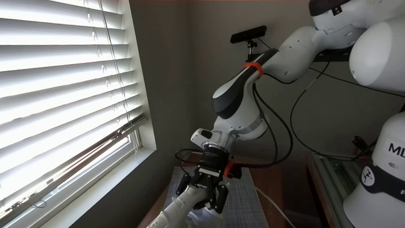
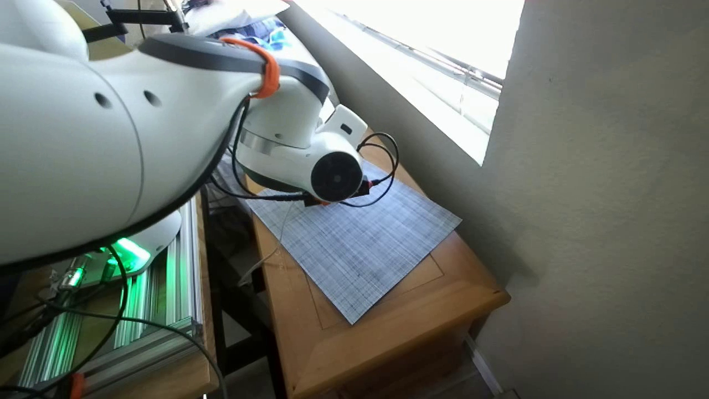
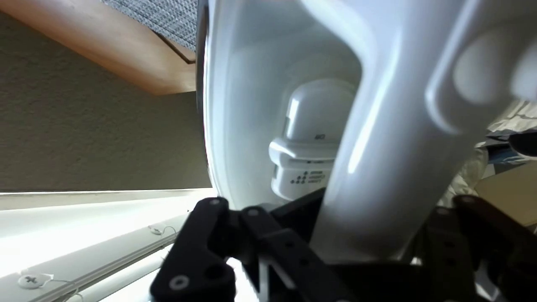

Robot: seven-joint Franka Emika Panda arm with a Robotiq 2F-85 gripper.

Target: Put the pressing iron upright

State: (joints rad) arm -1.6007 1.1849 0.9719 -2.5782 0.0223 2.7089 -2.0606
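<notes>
Pincer (image 1: 202, 194) closed about the handle (image 3: 390, 142) of the pressing iron (image 1: 178, 207), fingers (image 3: 289, 247) on either side of it in the wrist view; iron tilted, overlapping the woven mat (image 1: 243, 196) in an exterior view; whether it touches the mat cannot be told, its lower part being cut off there.

Step in hand, as judged: turning the iron so it can stand on its heel; standing not yet achieved; to do it well: hold the squeeze constant, as the smooth, rounded handle may roll between the fingers; allow height for the heel to swing without scraping the mat; rotate slowly until the soleplate edge (image 3: 202, 67) is about vertical; set the whole heel well inside the mat's border; let it bear flat before easing off; withdraw without dragging the handle.

Outward: pale cord (image 1: 276, 205), presumably the iron's, leaves the mat on the side away from the window (image 1: 63, 79); give it slack, none trapped beneath the heel; worktop (image 2: 426, 293) borders the mat; a heel half on each might rock.
</notes>
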